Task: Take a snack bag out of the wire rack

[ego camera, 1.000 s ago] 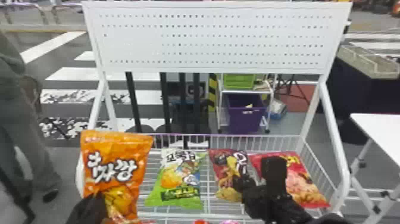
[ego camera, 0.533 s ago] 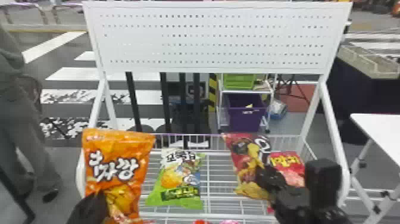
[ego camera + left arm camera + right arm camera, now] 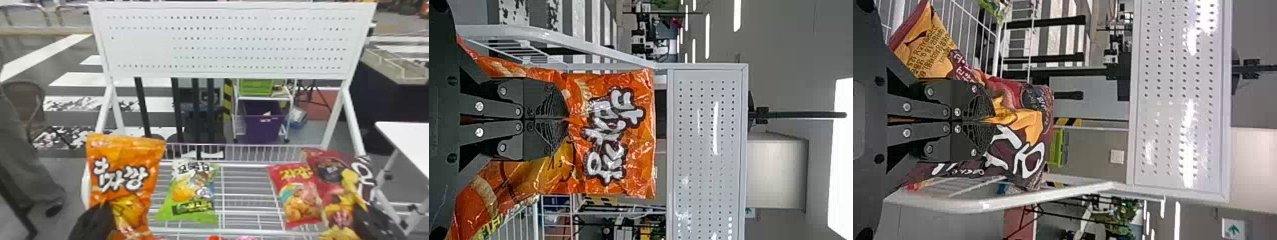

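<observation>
Grey, white-striped floor (image 3: 73, 79) spreads behind the white wire rack (image 3: 244, 164). Lower left, the black left gripper (image 3: 99, 220) pinches a glossy orange snack bag (image 3: 124, 159); lower right, the black right gripper (image 3: 370, 220) pinches a maroon-and-brown snack bag (image 3: 332, 175) – both bags extending beyond the fingertips.

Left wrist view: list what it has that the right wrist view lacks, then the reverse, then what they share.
Left wrist view: the orange snack bag, pinched by the left hand.

Right wrist view: the red and brown snack bag, pinched by the right hand, and a green bin.

Both: the white panel with rows of holes, and white parts of the wire rack.
</observation>
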`<state>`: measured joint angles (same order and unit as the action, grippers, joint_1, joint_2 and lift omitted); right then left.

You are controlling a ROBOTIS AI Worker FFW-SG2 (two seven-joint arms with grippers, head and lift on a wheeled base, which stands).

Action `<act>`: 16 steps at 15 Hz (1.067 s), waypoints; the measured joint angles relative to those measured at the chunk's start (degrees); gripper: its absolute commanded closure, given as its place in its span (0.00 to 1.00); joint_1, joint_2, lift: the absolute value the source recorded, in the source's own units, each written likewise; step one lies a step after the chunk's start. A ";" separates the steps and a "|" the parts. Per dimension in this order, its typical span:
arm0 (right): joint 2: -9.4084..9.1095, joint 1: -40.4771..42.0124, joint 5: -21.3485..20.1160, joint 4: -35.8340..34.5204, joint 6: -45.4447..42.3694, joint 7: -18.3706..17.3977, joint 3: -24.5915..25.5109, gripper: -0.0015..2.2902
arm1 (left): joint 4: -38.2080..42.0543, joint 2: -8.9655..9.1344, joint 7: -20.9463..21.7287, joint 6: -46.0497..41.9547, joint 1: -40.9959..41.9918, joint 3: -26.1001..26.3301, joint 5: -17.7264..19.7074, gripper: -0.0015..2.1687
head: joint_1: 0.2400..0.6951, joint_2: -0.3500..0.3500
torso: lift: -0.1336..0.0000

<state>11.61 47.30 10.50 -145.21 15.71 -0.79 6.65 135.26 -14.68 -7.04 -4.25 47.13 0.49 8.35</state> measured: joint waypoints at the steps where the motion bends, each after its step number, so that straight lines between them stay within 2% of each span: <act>1: -1.93 2.80 -0.09 -0.23 -2.89 1.98 1.62 0.98 | 0.02 0.00 0.01 0.00 0.05 -0.05 0.00 0.90 | 0.57 0.50 | 1.00; 2: -3.46 4.91 -0.09 -0.25 -4.90 3.10 2.78 0.98 | 0.01 0.00 0.06 0.00 0.06 -0.10 0.02 0.90 | 0.57 0.50 | 1.00; 4: -4.63 7.69 -0.13 -0.28 -7.08 3.58 3.58 0.98 | 0.01 -0.01 0.10 0.04 0.03 -0.12 0.07 0.90 | 0.57 0.50 | 1.00; 16: -5.31 9.48 -0.95 -0.28 -11.52 3.77 3.57 0.98 | 0.27 0.36 0.26 -0.17 0.24 -0.05 0.00 0.90 | 0.57 0.50 | 1.00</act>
<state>6.30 56.78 9.54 -145.49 4.19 2.99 10.22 135.53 -14.32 -6.78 -4.42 47.37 0.44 8.35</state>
